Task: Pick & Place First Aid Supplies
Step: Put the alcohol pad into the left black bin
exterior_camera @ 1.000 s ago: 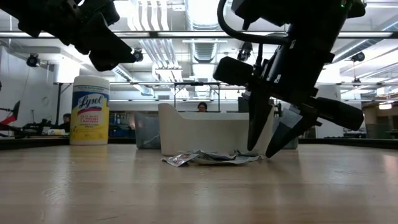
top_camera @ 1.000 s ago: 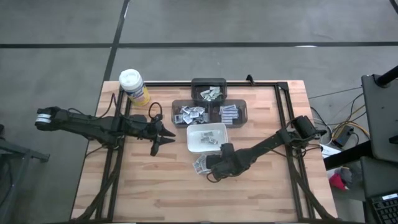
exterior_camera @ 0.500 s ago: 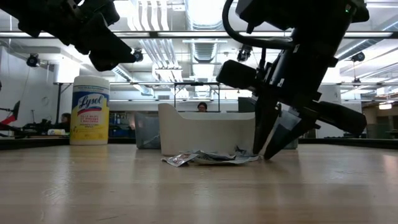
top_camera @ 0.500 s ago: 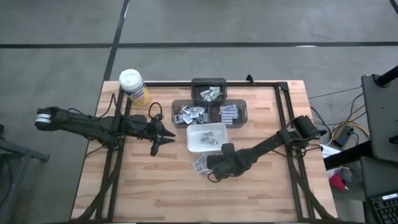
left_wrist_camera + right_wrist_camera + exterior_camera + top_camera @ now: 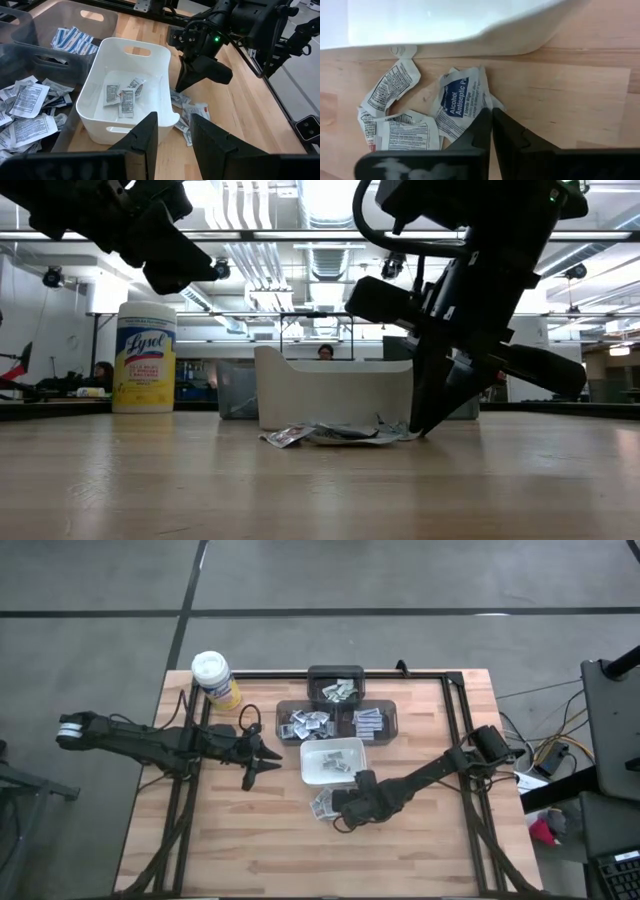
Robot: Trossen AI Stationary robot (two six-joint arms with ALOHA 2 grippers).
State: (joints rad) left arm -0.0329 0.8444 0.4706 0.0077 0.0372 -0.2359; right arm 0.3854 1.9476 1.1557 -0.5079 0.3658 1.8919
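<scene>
Several small white first aid packets point(image 5: 322, 803) lie in a loose heap on the wooden table, just in front of the white dish point(image 5: 306, 768). A few more lie inside the dish point(image 5: 122, 97). My right gripper point(image 5: 491, 114) points steeply down at the heap's right end point(image 5: 400, 432) and is shut on the edge of a blue-printed alcohol wipe packet point(image 5: 462, 102). My left gripper point(image 5: 172, 131) hovers open and empty above the table, left of the dish point(image 5: 262, 762). My right gripper pinches the alcohol wipe packet's edge point(image 5: 486, 100) between its two fingertips. The fingers come steeply from above, slanting in from the table's right. The packet lies flat on the table, overlapping the other packets point(image 5: 395, 130).
Three dark trays with sorted packets stand behind the dish point(image 5: 335, 687) point(image 5: 308, 722) point(image 5: 372, 721). A yellow canister with a white lid point(image 5: 215, 678) stands at the far left corner. A black frame runs along the table's edges point(image 5: 462, 720). Bare wood lies near the front edge point(image 5: 300, 860).
My right gripper has shut at the right end of the heap, its two fingers coming together on the packet's edge while the hand stayed in place. The packets have not visibly shifted.
</scene>
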